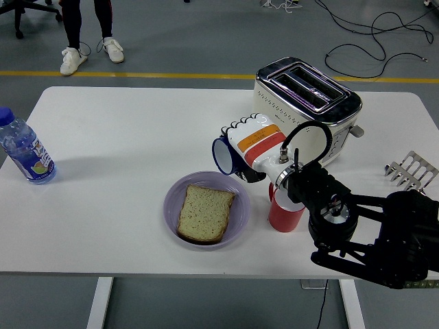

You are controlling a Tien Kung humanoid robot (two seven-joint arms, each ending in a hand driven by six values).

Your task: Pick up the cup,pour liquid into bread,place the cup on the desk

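No words or numbers can be read anywhere. The water bottle [25,149], far to the left of the robot hand [250,145] on the counter [123,130], has a label with colors on it, but the print is too small to make out. The robot hand has orange and red stripes, with letters on them too small to read.

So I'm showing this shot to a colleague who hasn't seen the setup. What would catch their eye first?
Most likely the robot's right hand at mid-table, gripping a blue cup tipped on its side just above a purple plate holding a slice of bread. Next, the shiny toaster behind the hand and the red cup standing right of the plate.
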